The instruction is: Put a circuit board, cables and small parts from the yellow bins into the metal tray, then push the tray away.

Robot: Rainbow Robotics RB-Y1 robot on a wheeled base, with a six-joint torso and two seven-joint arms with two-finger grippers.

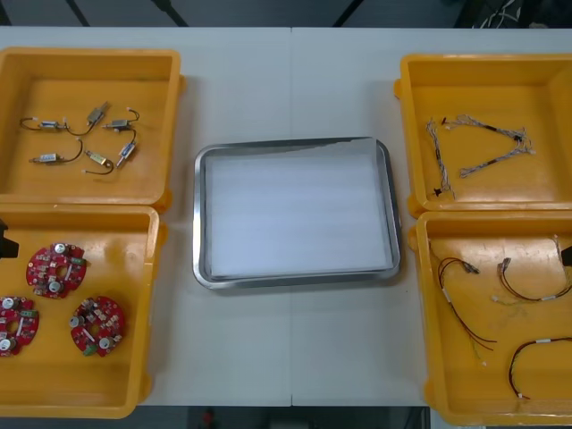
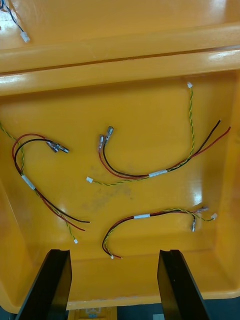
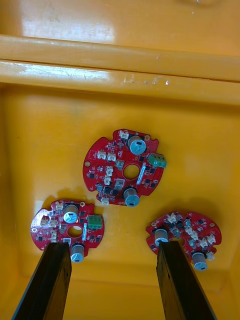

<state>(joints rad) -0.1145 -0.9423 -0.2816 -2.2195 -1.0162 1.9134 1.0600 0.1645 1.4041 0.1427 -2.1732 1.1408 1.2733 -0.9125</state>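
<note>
we list one light worktop (image 1: 268,71) carrying the following.

item: metal tray (image 1: 204,223), at the middle of the worktop between the bins, shiny rim, white inside.

item: far left yellow bin (image 1: 89,55). in it we count several small metal parts (image 1: 98,113), scattered loosely, some with short dark leads.

item: near left yellow bin (image 1: 80,407). we count three round red circuit boards (image 1: 55,270), lying flat and apart from each other. the left tool (image 3: 114,245) hangs over this bin, released, fingers (image 3: 52,280) standing apart with nothing held. one board (image 3: 125,167) lies out beyond the gap between them; each of the other two lies at one fingertip and is partly covered by it.

item: far right yellow bin (image 1: 483,61). we note twisted blue and white cables (image 1: 492,161), in a loose tangle.

item: near right yellow bin (image 1: 429,313). we count three red and yellow cables (image 2: 150,174), each with black strands and a white sleeve, lying separately on the bin floor. the right tool (image 2: 115,252) hangs over this bin, released, fingers apart, touching no cable; the nearest cable (image 2: 141,216) lies just beyond the fingertips.
</note>
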